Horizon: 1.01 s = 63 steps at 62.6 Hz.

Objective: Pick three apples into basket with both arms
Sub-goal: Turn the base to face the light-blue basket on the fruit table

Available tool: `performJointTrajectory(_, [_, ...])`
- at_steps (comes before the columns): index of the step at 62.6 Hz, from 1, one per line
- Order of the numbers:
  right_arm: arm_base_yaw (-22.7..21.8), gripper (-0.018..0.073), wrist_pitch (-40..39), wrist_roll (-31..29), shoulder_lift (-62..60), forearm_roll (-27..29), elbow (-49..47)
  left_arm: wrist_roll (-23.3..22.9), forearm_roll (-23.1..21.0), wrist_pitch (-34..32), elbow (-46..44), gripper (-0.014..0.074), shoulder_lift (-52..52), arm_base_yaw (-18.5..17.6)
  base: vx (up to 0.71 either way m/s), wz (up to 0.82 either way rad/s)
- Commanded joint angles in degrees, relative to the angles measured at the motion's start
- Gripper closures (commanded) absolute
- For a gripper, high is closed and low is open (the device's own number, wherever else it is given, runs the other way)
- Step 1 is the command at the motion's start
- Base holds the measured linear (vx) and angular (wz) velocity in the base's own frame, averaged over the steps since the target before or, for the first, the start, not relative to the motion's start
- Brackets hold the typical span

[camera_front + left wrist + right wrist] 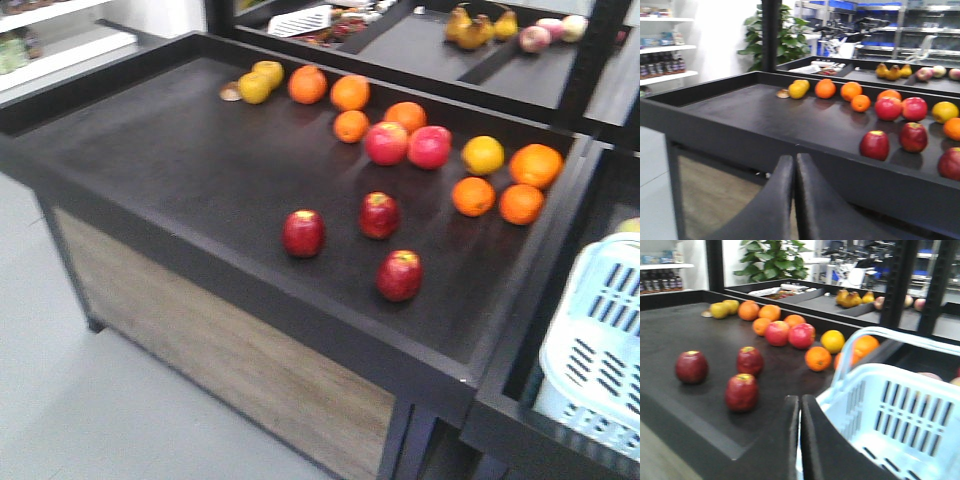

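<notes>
Desk (pixel 180 170), black with a raised rim, front view. Three dark red apples lie loose on its near-right part, apart from one another: left apple (pixel 303 233), middle apple (pixel 379 215), and near apple (pixel 400 275), the closest to the front edge. Basket (pixel 600 340), pale blue-white and slotted, sits past the desk's right edge in the adjoining bin. Oranges (pixel 472 196) and lighter pink apples (pixel 386 143) lie toward the back-right corner.

Left wrist view: left claw (pixel 794 162), fingers pressed together with nothing between them, low before the desk's front edge. The three dark apples lie on the desk beyond it, to the right.

Right wrist view: right claw (pixel 800 402), fingers closed against each other, empty, at the desk's right edge. The basket is just beside it on the right, hoop handle raised. The three dark apples lie on the desk to the left.
</notes>
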Motion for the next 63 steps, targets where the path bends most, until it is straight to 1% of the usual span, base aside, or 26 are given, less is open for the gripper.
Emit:
performJointTrajectory(1, [-0.4,0.0568,-4.4,-0.5,-0.8,-0.4,0.8,-0.4,-0.1,-4.3,-0.1,0.0603,-0.9,0.0,0.13,-0.51])
performJointTrajectory(25, [-0.4,0.0568,-4.4,-0.5,-0.8,-0.4,0.8,-0.4,-0.1,-4.3,-0.1,0.0603,-0.9,0.0,0.12,-0.46])
performJointTrajectory(63, [-0.4,0.0568,-4.4,-0.5,-0.8,-0.4,0.8,-0.4,-0.1,-4.3,-0.1,0.0603,-0.9,0.0,0.10,-0.39])
